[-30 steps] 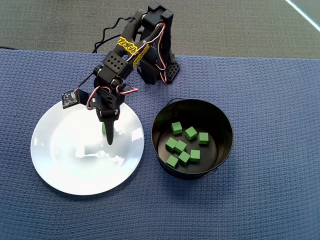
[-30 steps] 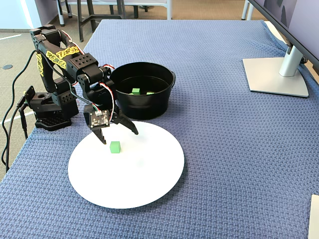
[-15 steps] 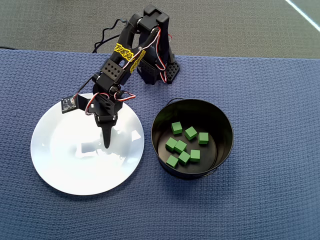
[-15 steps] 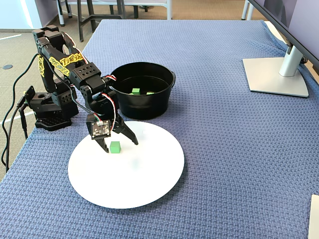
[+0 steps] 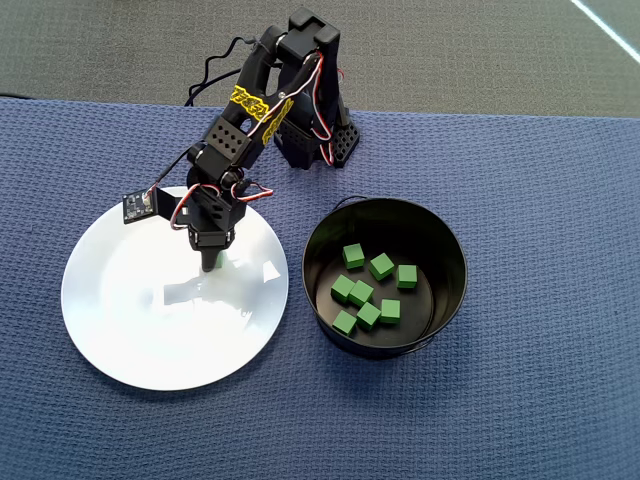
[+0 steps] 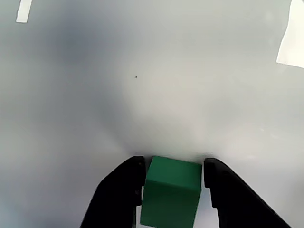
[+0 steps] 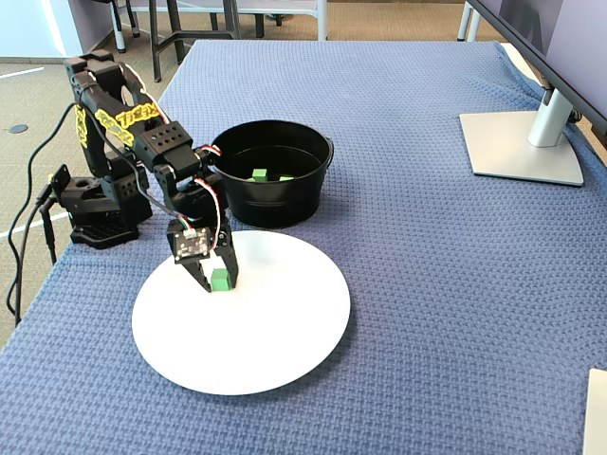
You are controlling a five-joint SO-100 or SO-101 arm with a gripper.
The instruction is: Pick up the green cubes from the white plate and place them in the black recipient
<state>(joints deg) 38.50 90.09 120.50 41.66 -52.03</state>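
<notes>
One green cube point(image 6: 171, 194) sits on the white plate point(image 6: 142, 71) between the two black fingers of my gripper point(image 6: 173, 164), which is shut on it. In the fixed view the gripper point(image 7: 220, 281) points straight down at the cube point(image 7: 221, 278) on the plate's point(image 7: 266, 351) back part, just left of centre. From overhead the gripper point(image 5: 208, 262) hides that cube above the plate point(image 5: 130, 320). The black recipient point(image 5: 312, 262) stands right of the plate, with several green cubes point(image 5: 361, 293) on its floor. Two of those cubes point(image 7: 259, 174) show inside the recipient point(image 7: 275, 204) in the fixed view.
A blue woven cloth point(image 5: 540, 380) covers the table. The arm's base point(image 7: 95, 227) stands at the table's left edge in the fixed view, with cables hanging off it. A monitor stand point(image 7: 522, 142) sits at the far right.
The gripper has come down onto the plate, and its jaws have gone from wide open to closed round the green cube. The cube has stayed in its place.
</notes>
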